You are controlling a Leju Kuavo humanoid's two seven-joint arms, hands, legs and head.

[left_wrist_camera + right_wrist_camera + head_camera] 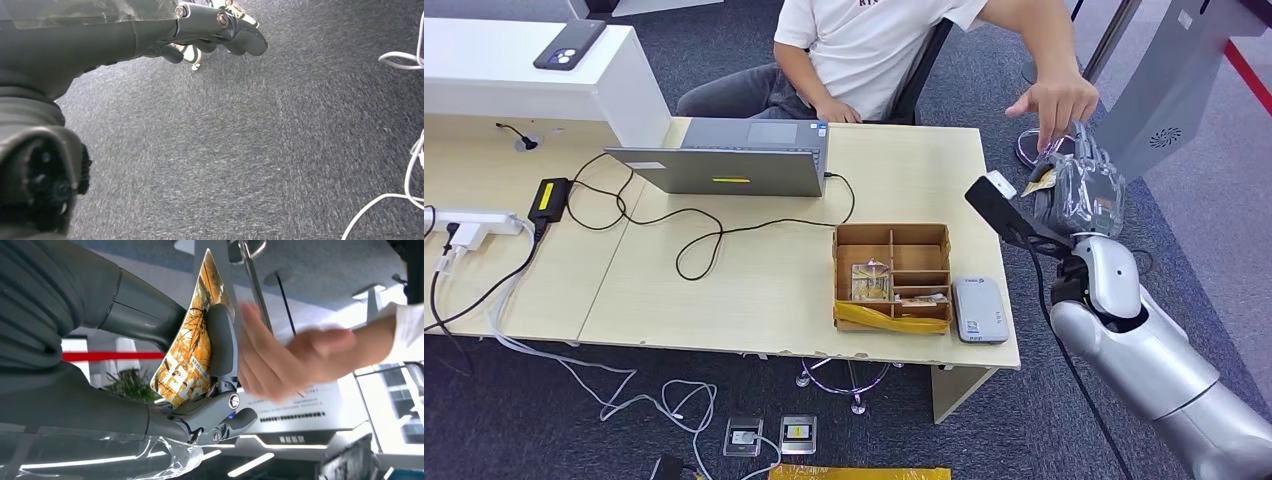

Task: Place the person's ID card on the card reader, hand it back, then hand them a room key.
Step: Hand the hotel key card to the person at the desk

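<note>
Right hand (1079, 190) raised off the desk's right edge, fingers clamped on a yellow-patterned card (192, 347), long axis standing upright. Person's hand (1054, 105) just beyond, reaching in, nearly touching the card's far face. Card reader (980, 309) at the desk's front right corner. Left hand (220, 30) hanging over carpet, fingers extended, holding nothing.
</note>
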